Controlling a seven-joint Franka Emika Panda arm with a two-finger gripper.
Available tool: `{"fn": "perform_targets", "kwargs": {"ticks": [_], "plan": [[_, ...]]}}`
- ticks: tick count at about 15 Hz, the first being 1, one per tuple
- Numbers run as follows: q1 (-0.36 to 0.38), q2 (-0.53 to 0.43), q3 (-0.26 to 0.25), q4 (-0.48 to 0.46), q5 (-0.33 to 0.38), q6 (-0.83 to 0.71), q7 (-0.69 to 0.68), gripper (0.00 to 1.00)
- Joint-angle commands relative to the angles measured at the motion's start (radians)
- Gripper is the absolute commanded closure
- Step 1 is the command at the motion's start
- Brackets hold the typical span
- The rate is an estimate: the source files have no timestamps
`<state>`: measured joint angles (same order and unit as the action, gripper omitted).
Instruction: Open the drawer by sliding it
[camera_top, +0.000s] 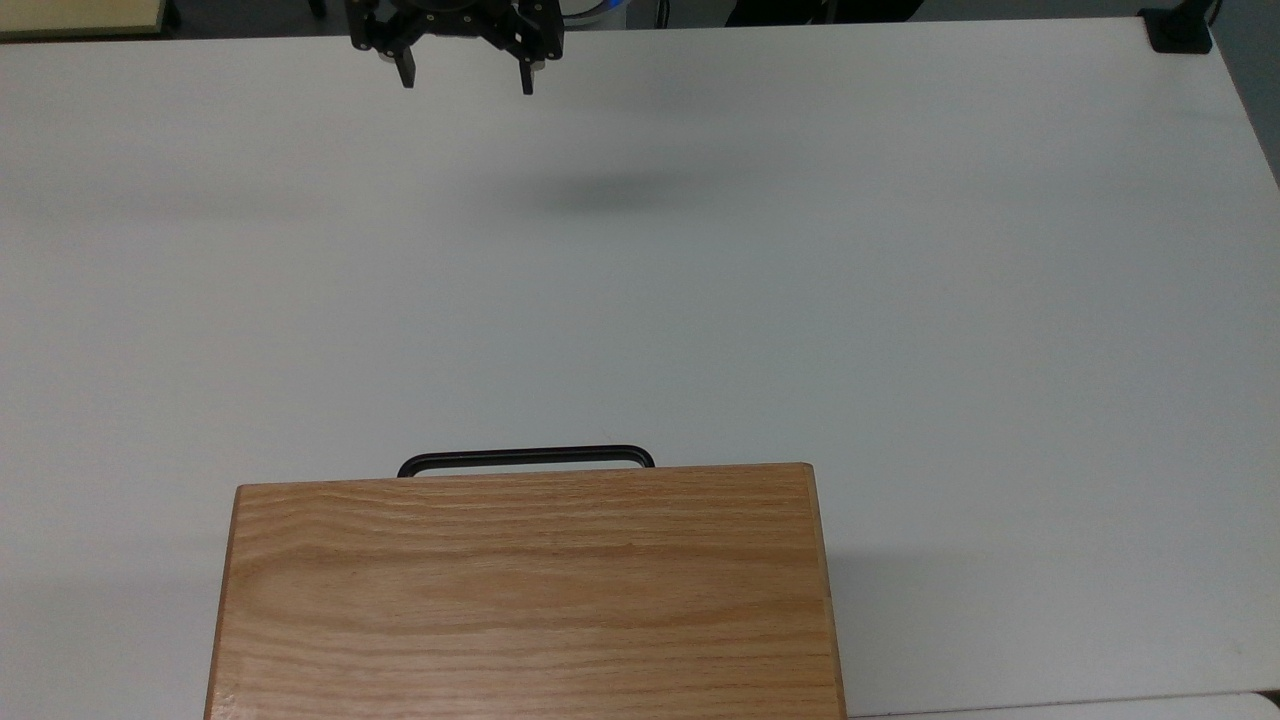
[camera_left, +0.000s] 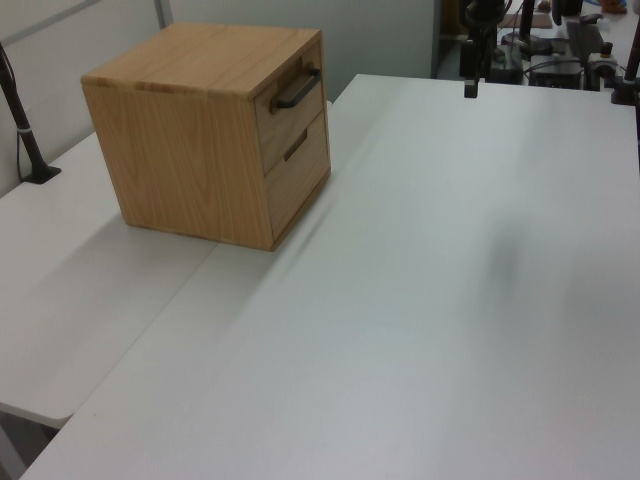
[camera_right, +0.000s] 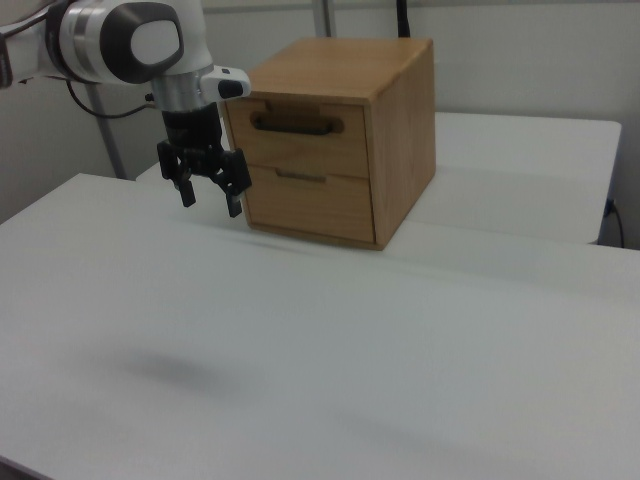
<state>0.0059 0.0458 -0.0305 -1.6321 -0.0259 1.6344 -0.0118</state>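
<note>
Hovering with the gripper (camera_top: 465, 78) high over the table's (camera_top: 900, 250) far side, jaws apart and empty, we judge the approach barely begun: next we must reach the shut top drawer (camera_right: 305, 135) and close on its handle (camera_top: 526, 457).

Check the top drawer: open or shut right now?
Shut. The top drawer sits flush with the lower drawer in the cabinet; the open gripper hangs apart from its handle.
</note>
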Motion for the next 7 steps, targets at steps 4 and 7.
{"fn": "perform_targets", "kwargs": {"ticks": [4, 7], "plan": [[-0.001, -0.001, -0.011, 0.046, -0.011, -0.031, 0.094, 0.0], [0.0, 0.003, -0.009, 0.046, -0.042, -0.025, 0.151, 0.0]]}}
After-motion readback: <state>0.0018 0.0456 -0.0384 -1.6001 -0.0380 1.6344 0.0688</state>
